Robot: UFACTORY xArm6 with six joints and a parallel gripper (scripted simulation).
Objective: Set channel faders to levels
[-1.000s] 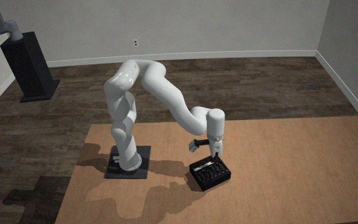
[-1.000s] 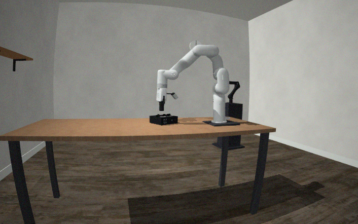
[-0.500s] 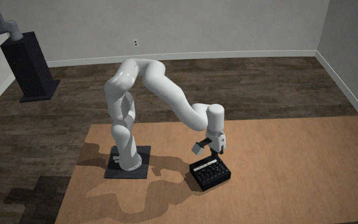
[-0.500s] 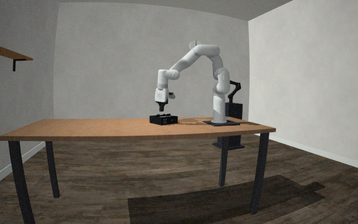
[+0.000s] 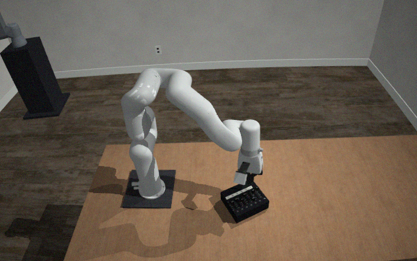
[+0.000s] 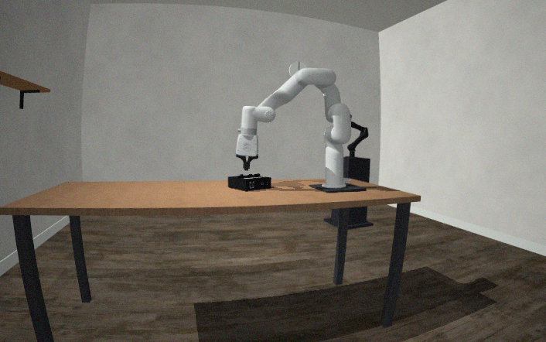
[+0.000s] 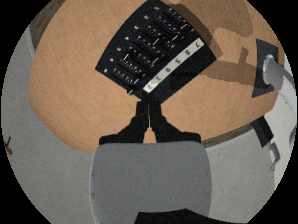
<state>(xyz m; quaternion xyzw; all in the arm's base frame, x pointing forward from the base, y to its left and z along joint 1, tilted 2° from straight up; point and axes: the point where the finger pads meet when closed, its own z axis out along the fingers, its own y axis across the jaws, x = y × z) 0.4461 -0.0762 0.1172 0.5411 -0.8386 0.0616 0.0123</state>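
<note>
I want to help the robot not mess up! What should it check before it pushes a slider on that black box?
1. Gripper shut with nothing in it, good for poking: ok.
2. Lighting desk flat on its feet on the table: ok.
3. Fingertips above the desk, not touching yet, seen in the exterior view: ok.
4. Fingertips aimed at a fader: not ok; in the wrist view they point at the edge by the white tape strip.
5. Numbers written on the tape: ok, readable in the wrist view.
6. Where each fader cap stands: cannot tell, too small.
</note>
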